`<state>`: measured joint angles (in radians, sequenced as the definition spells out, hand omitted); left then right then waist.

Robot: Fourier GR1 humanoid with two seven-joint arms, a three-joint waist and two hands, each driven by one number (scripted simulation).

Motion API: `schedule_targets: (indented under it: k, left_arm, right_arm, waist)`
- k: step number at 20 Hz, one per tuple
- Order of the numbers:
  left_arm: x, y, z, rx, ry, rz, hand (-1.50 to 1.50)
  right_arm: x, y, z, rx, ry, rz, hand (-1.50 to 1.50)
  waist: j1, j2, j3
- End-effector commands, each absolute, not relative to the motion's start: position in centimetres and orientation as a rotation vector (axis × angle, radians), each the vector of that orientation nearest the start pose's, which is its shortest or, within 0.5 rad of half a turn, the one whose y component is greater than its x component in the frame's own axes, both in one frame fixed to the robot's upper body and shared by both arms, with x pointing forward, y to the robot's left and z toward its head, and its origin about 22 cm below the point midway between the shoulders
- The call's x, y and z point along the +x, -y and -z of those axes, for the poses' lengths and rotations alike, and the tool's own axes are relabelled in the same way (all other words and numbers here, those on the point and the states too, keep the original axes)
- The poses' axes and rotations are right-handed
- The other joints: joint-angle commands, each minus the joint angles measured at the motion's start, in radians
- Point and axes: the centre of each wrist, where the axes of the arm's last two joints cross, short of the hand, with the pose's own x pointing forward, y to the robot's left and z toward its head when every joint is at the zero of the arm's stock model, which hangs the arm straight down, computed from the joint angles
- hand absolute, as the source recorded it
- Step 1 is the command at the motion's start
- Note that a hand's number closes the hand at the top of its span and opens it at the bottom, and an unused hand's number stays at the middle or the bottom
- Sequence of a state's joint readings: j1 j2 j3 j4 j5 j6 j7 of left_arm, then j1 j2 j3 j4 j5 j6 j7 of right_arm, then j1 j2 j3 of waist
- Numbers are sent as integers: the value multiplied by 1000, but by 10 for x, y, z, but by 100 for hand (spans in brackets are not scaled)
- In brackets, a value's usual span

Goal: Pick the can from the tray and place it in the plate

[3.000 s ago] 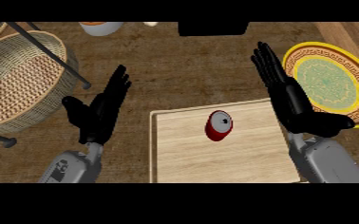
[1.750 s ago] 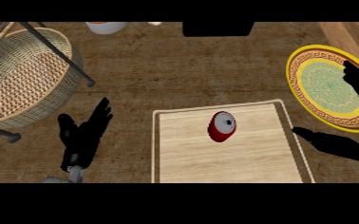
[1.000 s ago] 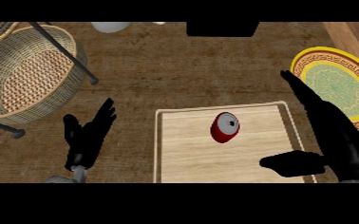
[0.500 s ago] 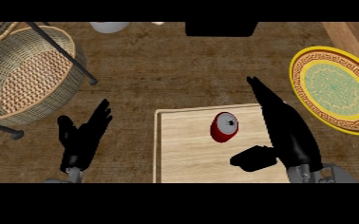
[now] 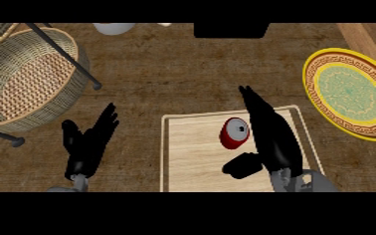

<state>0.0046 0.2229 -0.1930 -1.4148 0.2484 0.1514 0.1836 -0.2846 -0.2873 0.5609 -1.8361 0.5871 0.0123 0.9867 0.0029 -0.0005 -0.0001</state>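
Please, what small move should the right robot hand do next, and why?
Probably curl round the can. The right robot hand lies open on the tray, fingers straight along the can's right side, thumb below it, nothing held yet. The plate waits to the right.
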Motion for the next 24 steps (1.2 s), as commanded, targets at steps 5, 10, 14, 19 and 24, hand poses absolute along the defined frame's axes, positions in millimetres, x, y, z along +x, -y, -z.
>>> schedule_targets:
  k: [5, 10, 14, 19, 24]
  left_arm:
    - [237, -246, 37, 21, 1184, 23, 0]
    - [223, -240, 30, 6, 1185, -3, 0]
    - [243, -238, 32, 6, 1175, 7, 0]
    - [236, -250, 49, 3, 1193, 2, 0]
    - [241, -234, 42, 12, 1186, 15, 0]
  right_arm:
    - [245, 140, -69, -782, 1061, -836, -150]
    - [264, 125, -57, -745, 1040, -853, -150]
    - [255, 122, -54, -725, 1019, -895, -150]
    - [270, 130, -49, -725, 946, -990, 150]
    - [266, 118, -28, -768, 1019, -1053, 150]
  waist:
    - [-2, 0, 0]
    - [2, 1, 0]
    - [-2, 1, 0]
    - [-1, 1, 0]
    - [-1, 1, 0]
